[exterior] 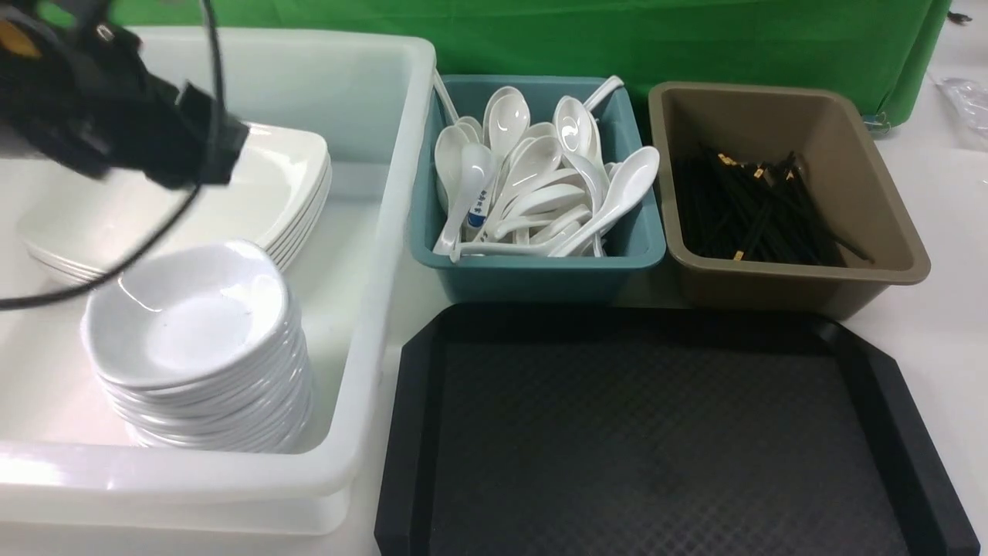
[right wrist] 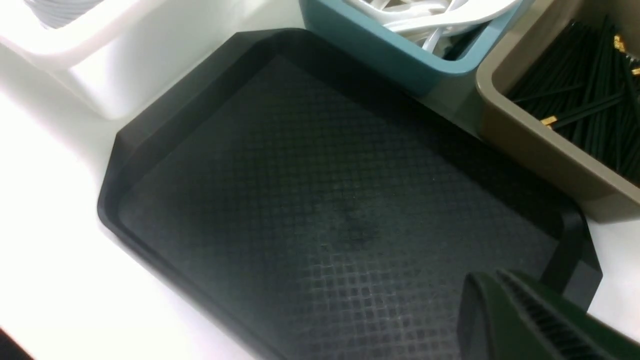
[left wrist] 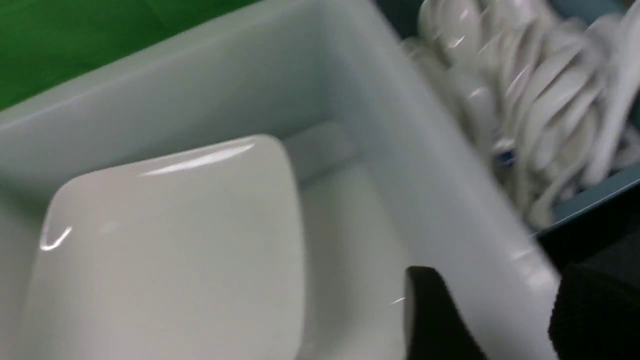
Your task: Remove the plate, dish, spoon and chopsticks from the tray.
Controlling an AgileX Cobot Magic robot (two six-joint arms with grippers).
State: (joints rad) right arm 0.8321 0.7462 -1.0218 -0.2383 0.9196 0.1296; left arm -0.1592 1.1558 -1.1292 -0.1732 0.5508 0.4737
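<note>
The black tray [exterior: 413,432] lies bare at the front right, with nothing on its floor; it also shows in the right wrist view [right wrist: 150,145]. The plate [exterior: 266,174] tops a stack in the white bin, and shows in the left wrist view [left wrist: 165,240]. The dish [exterior: 193,316] tops a stack in front of it. Spoons [exterior: 532,185] fill the teal tub. Chopsticks [exterior: 756,208] lie in the brown tub. My left gripper [left wrist: 495,295] hangs open and empty above the bin, over the plates. My right gripper [right wrist: 492,282] is shut and empty over the tray's corner.
The white bin [exterior: 378,255] stands at the left, next to the tray. The teal tub [exterior: 540,270] and the brown tub [exterior: 888,224] stand side by side behind the tray. A green cloth hangs behind them. My left arm [exterior: 131,123] blocks part of the plate stack.
</note>
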